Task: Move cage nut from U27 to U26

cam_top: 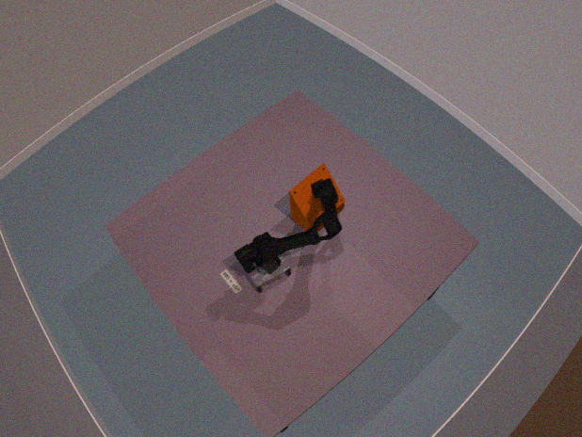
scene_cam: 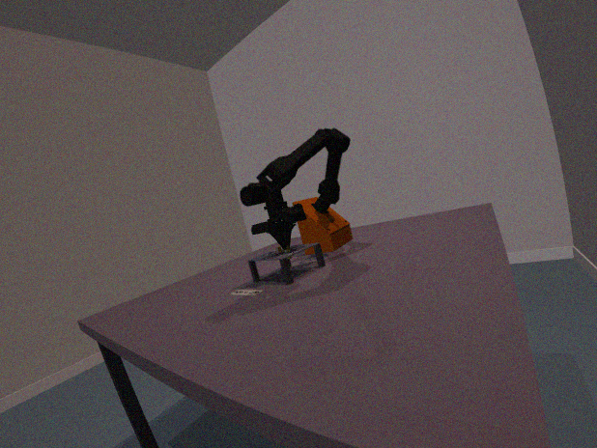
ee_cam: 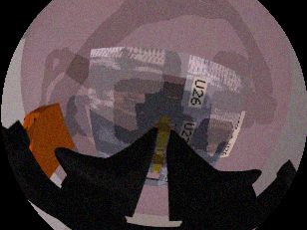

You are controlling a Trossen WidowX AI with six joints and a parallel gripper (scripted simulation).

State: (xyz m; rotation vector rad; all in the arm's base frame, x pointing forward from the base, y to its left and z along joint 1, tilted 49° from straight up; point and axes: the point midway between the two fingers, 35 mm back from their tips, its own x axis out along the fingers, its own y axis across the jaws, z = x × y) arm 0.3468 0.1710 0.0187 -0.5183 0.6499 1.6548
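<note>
My gripper (scene_cam: 285, 249) (ee_cam: 163, 130) points down at the rail plate (cam_top: 274, 282) (scene_cam: 267, 257) (ee_cam: 106, 129), a grey, shiny plate on short legs. The gripper is shut on a yellow cage nut (ee_cam: 164, 121), which shows between and just beyond the fingertips, beside the U27 label (ee_cam: 188, 130). Whether this nut still sits in its hole is hard to tell. The other yellow nut (ee_cam: 158, 159) shows lower in the wrist view, in the gap between the fingers. The U26 label (ee_cam: 197, 93) is farther up the plate. Hole U26 is not distinct in the dark reflection, and the spring wings are hidden.
An orange block (cam_top: 305, 190) (scene_cam: 313, 233) (ee_cam: 50, 138) stands under the arm's base, behind the rail. A small white printed strip (cam_top: 231, 281) (scene_cam: 246, 293) (ee_cam: 233, 134) lies on the pink table (cam_top: 358, 283) (scene_cam: 411, 309) beside the rail plate.
</note>
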